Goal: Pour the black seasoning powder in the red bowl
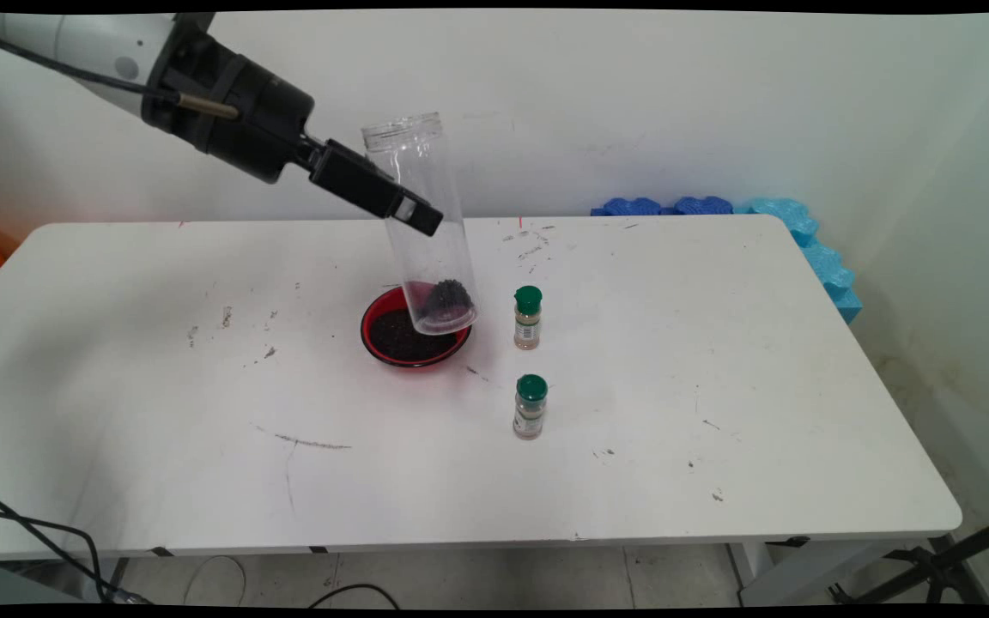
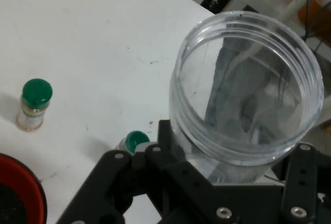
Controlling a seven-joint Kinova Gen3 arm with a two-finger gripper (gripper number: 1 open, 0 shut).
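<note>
We see a white tabletop (image 1: 718, 360), scuffed and speckled with dark marks, filling most of the main view. Blue foam pieces (image 1: 803, 236) lie against the wall along its far right corner and down its right edge.

Our gripper (image 1: 413, 215) comes in from the upper left and is clamped on a tall clear plastic jar (image 1: 426, 223), its fingers pressed against the jar's sides about halfway up. The jar is lifted off the tabletop and tilted, its open mouth at the top leaning toward the arm and its base hanging over the right side of the bowl. In the hand view the jar's wide rim (image 2: 248, 87) fills the right half of the picture, just above the black linkage. A small clump of dark grains (image 1: 449, 298) sits in the jar's bottom.

Below the jar a red bowl (image 1: 374, 322) rests near the middle of the tabletop, slightly toward the far edge, and holds a layer of the same dark grains.

Two small spice bottles with green caps stand upright to the right of the bowl. The farther spice bottle (image 1: 528, 318) is just beside the bowl's right rim; the nearer spice bottle (image 1: 530, 407) stands closer to the tabletop's near edge, apart from both the bowl and the other bottle.
</note>
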